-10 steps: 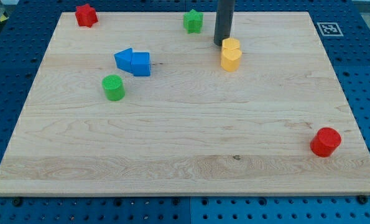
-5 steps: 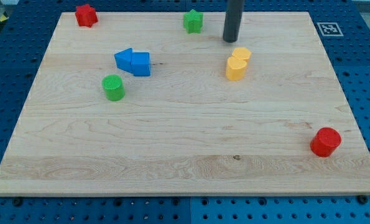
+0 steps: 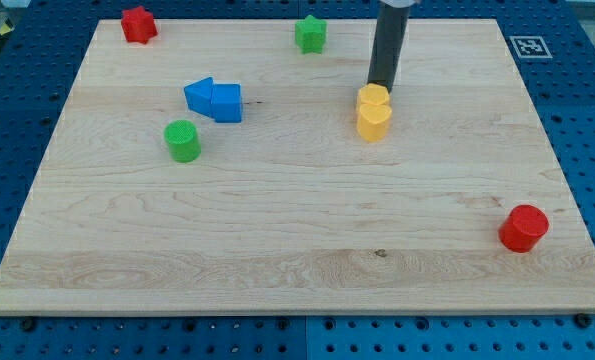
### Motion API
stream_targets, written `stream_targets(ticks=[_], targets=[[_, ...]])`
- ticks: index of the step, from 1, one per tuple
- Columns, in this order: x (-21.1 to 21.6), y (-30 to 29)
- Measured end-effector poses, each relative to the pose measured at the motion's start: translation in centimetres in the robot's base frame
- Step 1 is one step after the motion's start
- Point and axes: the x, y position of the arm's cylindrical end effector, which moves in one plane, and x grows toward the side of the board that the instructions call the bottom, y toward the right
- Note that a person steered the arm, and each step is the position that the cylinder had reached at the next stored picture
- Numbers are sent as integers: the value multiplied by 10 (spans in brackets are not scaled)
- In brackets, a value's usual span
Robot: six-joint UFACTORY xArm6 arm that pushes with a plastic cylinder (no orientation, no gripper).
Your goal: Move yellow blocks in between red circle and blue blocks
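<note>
Tip [image 3: 381,88], a jawless rod, touches the yellow blocks [image 3: 373,112] from above, upper centre. Push steadily down-frame, keeping both between blue blocks [image 3: 214,99] and red circle [image 3: 523,228].

Bright, even light falls from overhead, with no strong glare on the pale wooden table [image 3: 297,220]. Shadows are short and soft, sitting close under each block, such as the red circle [image 3: 523,228]. The whole view is sharp, with no motion blur on the rod and little distortion at the edges.
</note>
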Motion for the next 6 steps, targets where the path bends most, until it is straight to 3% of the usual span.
stream_targets(ticks=[6], targets=[[55,-11]])
